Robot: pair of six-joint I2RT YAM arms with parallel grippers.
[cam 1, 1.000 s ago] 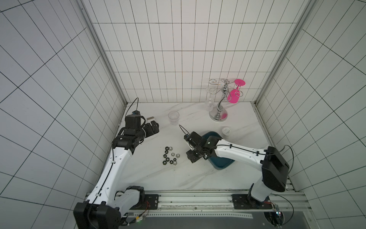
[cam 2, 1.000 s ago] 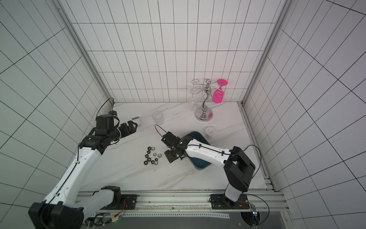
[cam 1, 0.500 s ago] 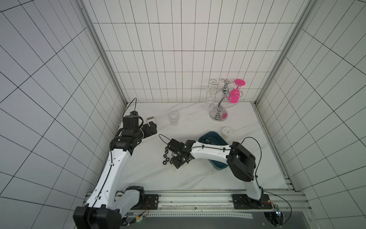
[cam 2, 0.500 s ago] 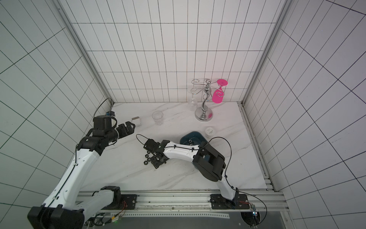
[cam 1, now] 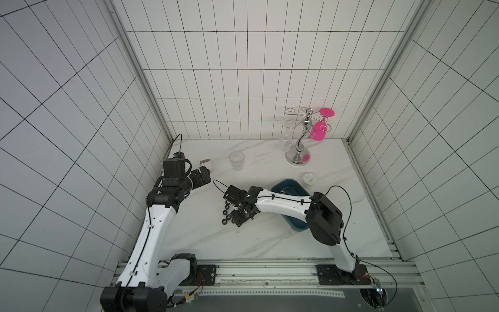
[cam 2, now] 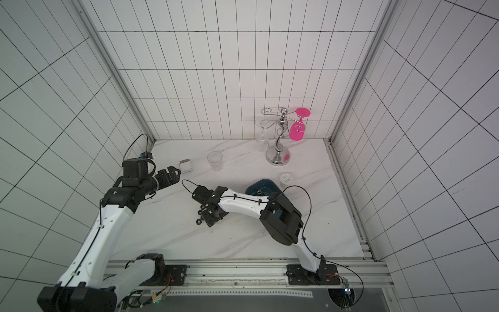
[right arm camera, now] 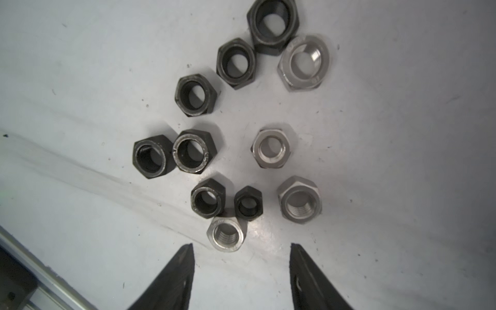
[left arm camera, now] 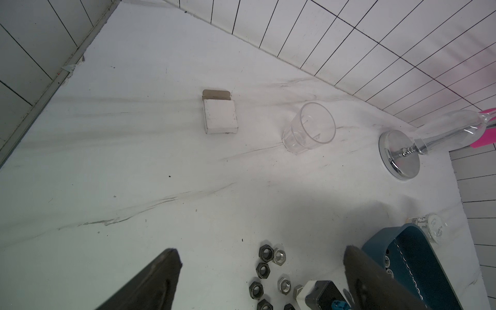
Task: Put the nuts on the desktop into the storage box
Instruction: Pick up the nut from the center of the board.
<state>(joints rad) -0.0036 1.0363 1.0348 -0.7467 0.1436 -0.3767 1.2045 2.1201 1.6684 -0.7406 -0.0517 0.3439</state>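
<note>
Nuts [right arm camera: 169,154]: eleven in R wrist view, seven black + four silver, flat w/ holes up, in loose cluster on desktop [cam 1: 243,243]. Near teal storage box [cam 1: 290,186], not touching it; a few more lie inside box.

R gripper [right arm camera: 240,245]: hangs low over cluster edge, jaws approx. half apart, nothing gripped. Tips sit either side of closest silver nut [right arm camera: 226,248], just short of it.

L gripper [left arm camera: 260,251]: jaws spread wide, empty, raised over desktop beside small white carton [cam 1: 205,163].

Clear tumbler [cam 1: 236,159], white jar [cam 1: 309,179] and glass rack [cam 1: 298,156] stand toward back wall, well apart from cluster.
</note>
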